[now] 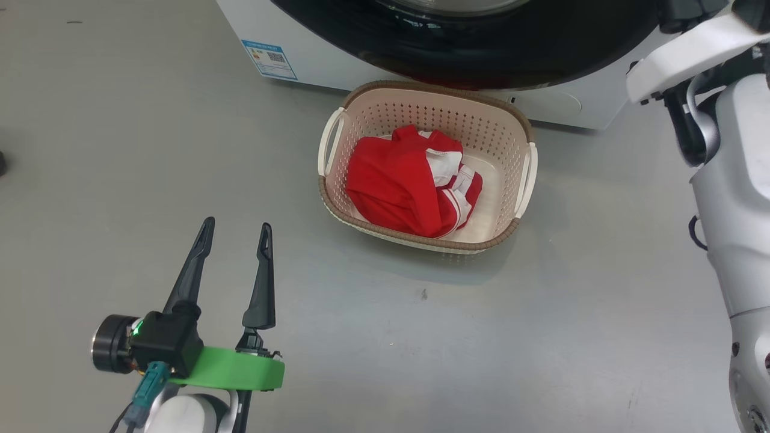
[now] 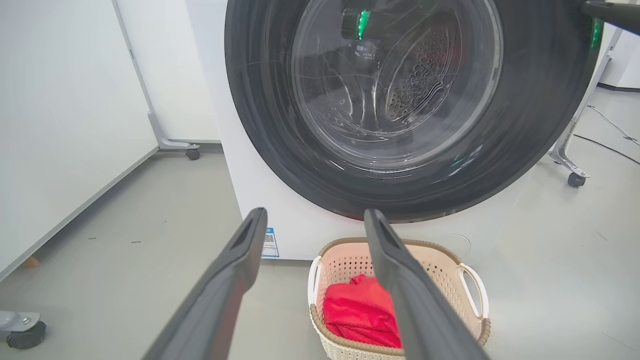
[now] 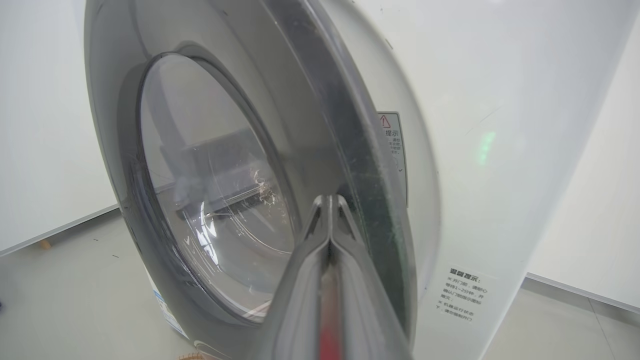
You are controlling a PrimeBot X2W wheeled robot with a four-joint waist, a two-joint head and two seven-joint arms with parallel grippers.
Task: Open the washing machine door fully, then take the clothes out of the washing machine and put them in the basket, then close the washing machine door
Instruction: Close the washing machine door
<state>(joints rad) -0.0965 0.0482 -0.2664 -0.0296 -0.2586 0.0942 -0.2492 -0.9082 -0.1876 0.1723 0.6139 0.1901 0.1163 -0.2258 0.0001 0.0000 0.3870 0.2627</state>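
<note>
Grey floor (image 1: 120,150), red clothes (image 1: 400,183) in basket (image 1: 421,114), beside washing machine (image 1: 328,60)

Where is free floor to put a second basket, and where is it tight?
Free: the floor left of the basket, up to the open left hand, and the floor in front of it. Tight: behind the basket under the washing machine door, and beside the right arm.
</note>
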